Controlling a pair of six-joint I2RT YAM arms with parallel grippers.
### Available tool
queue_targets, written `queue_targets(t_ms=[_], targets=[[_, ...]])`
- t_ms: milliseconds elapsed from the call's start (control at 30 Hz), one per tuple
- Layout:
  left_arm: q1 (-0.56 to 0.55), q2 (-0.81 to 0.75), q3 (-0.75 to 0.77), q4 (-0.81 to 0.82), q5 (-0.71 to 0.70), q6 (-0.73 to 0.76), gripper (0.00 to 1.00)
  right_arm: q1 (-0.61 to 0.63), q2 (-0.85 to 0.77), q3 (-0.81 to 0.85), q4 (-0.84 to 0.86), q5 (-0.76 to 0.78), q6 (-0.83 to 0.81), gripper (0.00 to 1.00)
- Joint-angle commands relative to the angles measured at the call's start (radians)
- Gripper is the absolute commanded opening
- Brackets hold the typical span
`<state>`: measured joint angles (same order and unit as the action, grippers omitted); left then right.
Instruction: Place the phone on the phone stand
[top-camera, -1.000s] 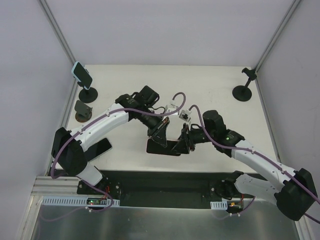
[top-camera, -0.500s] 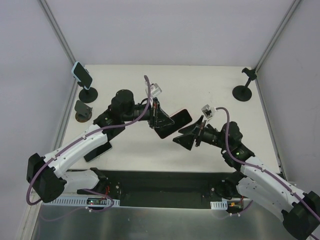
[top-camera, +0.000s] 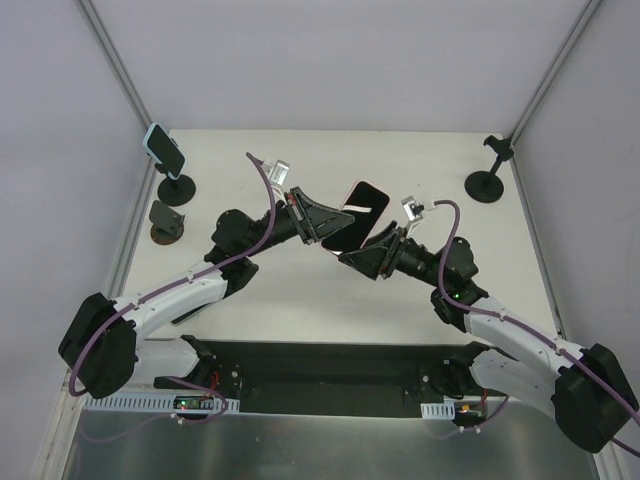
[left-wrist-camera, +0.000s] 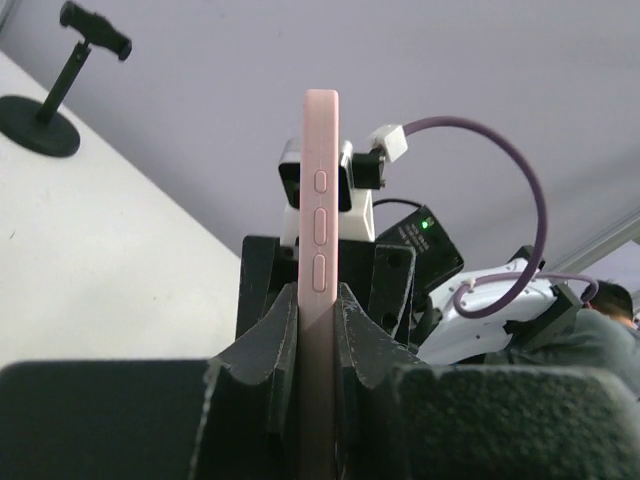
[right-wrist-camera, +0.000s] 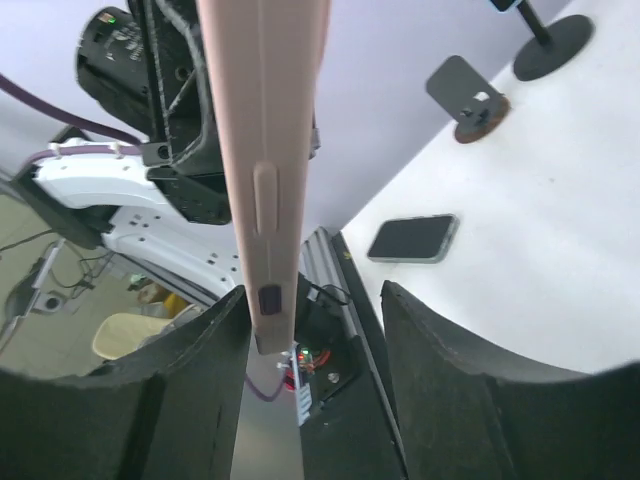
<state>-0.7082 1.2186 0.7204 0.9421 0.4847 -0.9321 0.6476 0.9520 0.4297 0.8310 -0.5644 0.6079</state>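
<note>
Filling about a third of the overhead view, the white table (top-camera: 300, 150) carries everything else. The left arm (top-camera: 190, 285) reaches from 7 o'clock toward the centre, and the right arm (top-camera: 500, 325) reaches in from 5 o'clock to meet it. An empty phone stand (top-camera: 488, 180), black with a round base, sits in the 2 o'clock corner, well apart from both arms. A second stand (top-camera: 172, 182) at 10 o'clock holds a teal-cased phone (top-camera: 163, 148); just toward 6 o'clock from it is a small grey holder (top-camera: 165, 220). A dark phone (right-wrist-camera: 412, 238) lies flat on the table near the left arm's base, at about 8 o'clock.

The pink phone (top-camera: 355, 212) is held in the air over the table's middle, slightly toward 1 o'clock, not on any stand. The left gripper (left-wrist-camera: 318, 300) is clamped on it, one finger pressed to each flat face, side buttons upward in that wrist view. The right gripper (right-wrist-camera: 315, 295) is spread apart with the phone's end between its fingers; a clear gap shows on one side, so it has no grip.
</note>
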Motion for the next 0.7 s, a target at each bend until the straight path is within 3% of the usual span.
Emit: queue_targets(t_ms=[0,233,300,367,400,467,500,533,567,667], targets=[[-0.023,-0.005,0.033,0.25,-0.063,-0.053,0.0,0.024,0.019,0.015,0.215,-0.014,0.075,0.54],[-0.034,0.025,0.024,0.265,-0.069,-0.073,0.0,0.026,0.01,0.026,0.215,0.014,0.058,0.31],[-0.034,0.013,0.017,0.247,-0.072,-0.059,0.0,0.026,0.011,0.026,0.209,0.012,0.052,0.2],[-0.036,-0.001,0.014,0.195,-0.072,-0.03,0.0,0.023,0.005,0.024,0.192,0.009,0.036,0.01],[-0.036,-0.026,0.019,0.158,-0.057,-0.011,0.07,0.02,0.001,0.029,0.171,-0.011,0.008,0.01],[-0.034,-0.06,0.077,-0.102,-0.022,0.095,0.29,0.004,-0.021,0.035,0.1,-0.043,-0.034,0.01],[-0.034,-0.092,0.114,-0.238,-0.002,0.143,0.49,-0.002,-0.028,0.04,0.076,-0.096,-0.093,0.01],[-0.033,-0.105,0.196,-0.366,-0.006,0.191,0.6,-0.009,-0.036,0.058,-0.013,-0.124,-0.124,0.01],[-0.031,-0.116,0.238,-0.614,-0.017,0.279,0.66,-0.015,-0.051,0.07,-0.067,-0.152,-0.167,0.01],[-0.007,-0.136,0.349,-0.884,0.036,0.424,0.72,-0.019,-0.077,0.115,-0.265,-0.264,-0.333,0.01]])
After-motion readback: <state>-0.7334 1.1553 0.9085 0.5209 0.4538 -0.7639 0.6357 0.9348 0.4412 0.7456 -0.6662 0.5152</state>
